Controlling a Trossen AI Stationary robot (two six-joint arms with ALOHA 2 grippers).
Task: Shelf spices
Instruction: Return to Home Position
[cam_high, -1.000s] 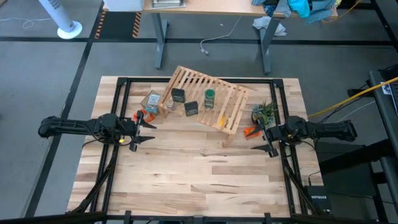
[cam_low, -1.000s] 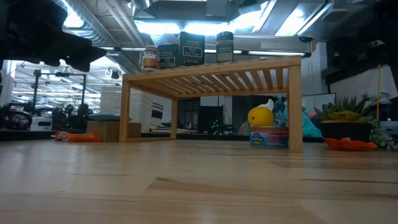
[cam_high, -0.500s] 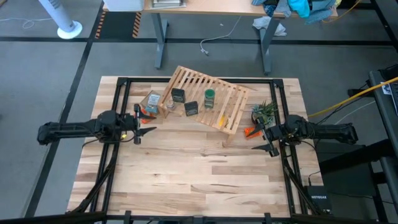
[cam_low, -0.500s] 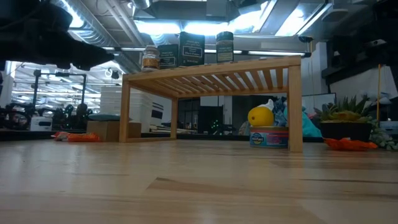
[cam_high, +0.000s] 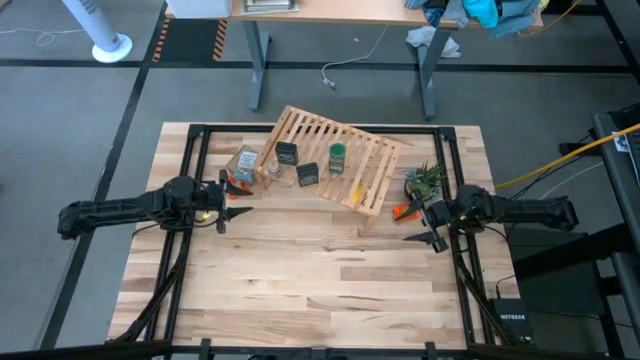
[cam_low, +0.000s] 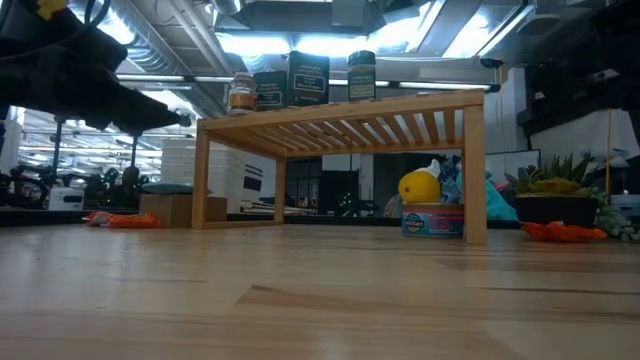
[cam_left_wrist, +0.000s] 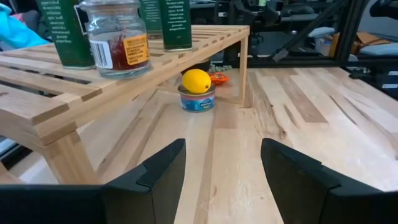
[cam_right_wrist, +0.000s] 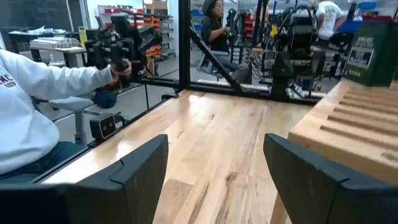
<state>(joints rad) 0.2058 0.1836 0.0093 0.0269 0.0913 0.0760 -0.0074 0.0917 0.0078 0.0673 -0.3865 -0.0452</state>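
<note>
The front half of the bench (cam_high: 320, 290) is bare wood, free to pass over. At the back the shelf (cam_high: 372, 160) stands slanted. Four jars (cam_high: 308, 174) fill its left part; its right part is bare slats. The gap under it holds a can (cam_low: 432, 221) with a lemon (cam_low: 420, 186) on top. A tan box (cam_high: 243, 162) stands just left of the shelf, a small plant (cam_high: 425, 180) near its right end

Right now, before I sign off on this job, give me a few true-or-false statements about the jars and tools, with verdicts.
1. The glass jar stands on the shelf. True.
2. The left tool grips the green jar. False: it is open and empty, and the green jar stands on the shelf.
3. A lemon sits on a can under the shelf. True.
4. The right tool is shut. False: it is open, holding nothing.
</note>
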